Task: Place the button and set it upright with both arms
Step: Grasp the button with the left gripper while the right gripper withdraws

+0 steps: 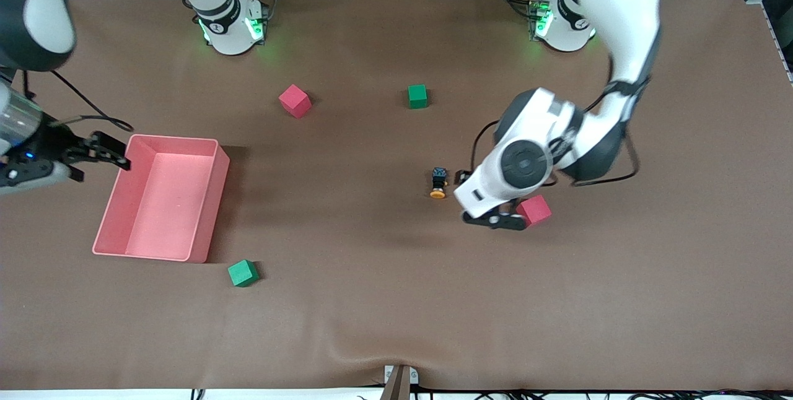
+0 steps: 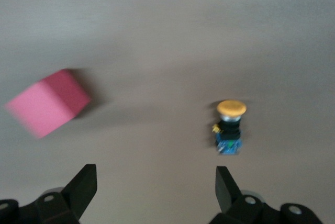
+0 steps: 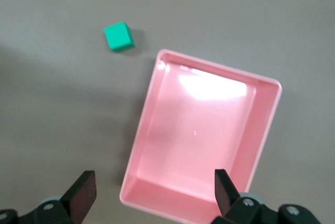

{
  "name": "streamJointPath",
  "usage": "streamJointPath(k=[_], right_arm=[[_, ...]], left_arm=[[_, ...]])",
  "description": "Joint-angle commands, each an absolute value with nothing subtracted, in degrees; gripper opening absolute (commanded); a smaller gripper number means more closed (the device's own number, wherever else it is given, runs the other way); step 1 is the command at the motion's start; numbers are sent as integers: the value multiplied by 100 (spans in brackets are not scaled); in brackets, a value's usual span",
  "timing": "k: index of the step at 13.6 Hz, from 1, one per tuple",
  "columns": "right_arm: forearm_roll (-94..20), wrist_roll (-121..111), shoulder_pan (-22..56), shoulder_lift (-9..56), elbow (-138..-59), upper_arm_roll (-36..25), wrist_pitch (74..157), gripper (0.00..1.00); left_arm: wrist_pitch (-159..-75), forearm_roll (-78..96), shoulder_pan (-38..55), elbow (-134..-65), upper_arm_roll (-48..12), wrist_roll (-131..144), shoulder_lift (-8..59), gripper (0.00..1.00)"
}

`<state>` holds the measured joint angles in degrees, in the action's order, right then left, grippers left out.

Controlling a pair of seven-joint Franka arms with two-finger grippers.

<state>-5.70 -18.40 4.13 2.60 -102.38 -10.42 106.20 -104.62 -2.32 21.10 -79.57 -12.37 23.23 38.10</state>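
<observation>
Front view, button: the tiny push-button with a round orange cap and a black, bluish body [image 1: 438, 182] lies on its side on the brown table [image 1: 372, 301], its long axis running toward the front camera with the cap at the nearer end.
Front view, left end effector: the left arm's black two-finger end effector [image 1: 489, 199] is well above the table just beside the button, on the side toward the left arm's end; a pink foam cube [image 1: 534, 210] sits right by it.
Front view, right end effector: the right arm's black two-finger end effector [image 1: 108, 152] is moving at the rim of the pink plastic rectangular tray [image 1: 210, 202], well apart from the button.
Front view, nearer arm: the left, by a wide margin, as I judge it.
Left wrist view, fingers: spread wide with nothing between them; one finger [image 2: 84, 188] and the other on either side of bare table.
Left wrist view, button: the button [image 2: 229, 127] is ahead of the fingers and nearly in line with one fingertip, not centred in the gap, cap pointing away from the end effector.
Left wrist view, coming move: likely a sideways shift to centre the gap on the button's body.
Right wrist view, right end effector: fingers apart and empty above the tray [image 3: 264, 130]; a small green foam cube [image 3: 119, 36] lies just off its corner.
</observation>
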Motion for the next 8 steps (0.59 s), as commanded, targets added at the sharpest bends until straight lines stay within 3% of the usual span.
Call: streamJointPath(k=[1,8], right_arm=[[-501,-1548,89,185,-9907,-914,9951,100],[-308,-432,-114,255,-8711,-914,8790,100]], left_arm=[[-10582,-185,2337,-7507,-1222,2644,4367,100],[-10827,-114,2882,-7225,-1178,3127,5132,100]])
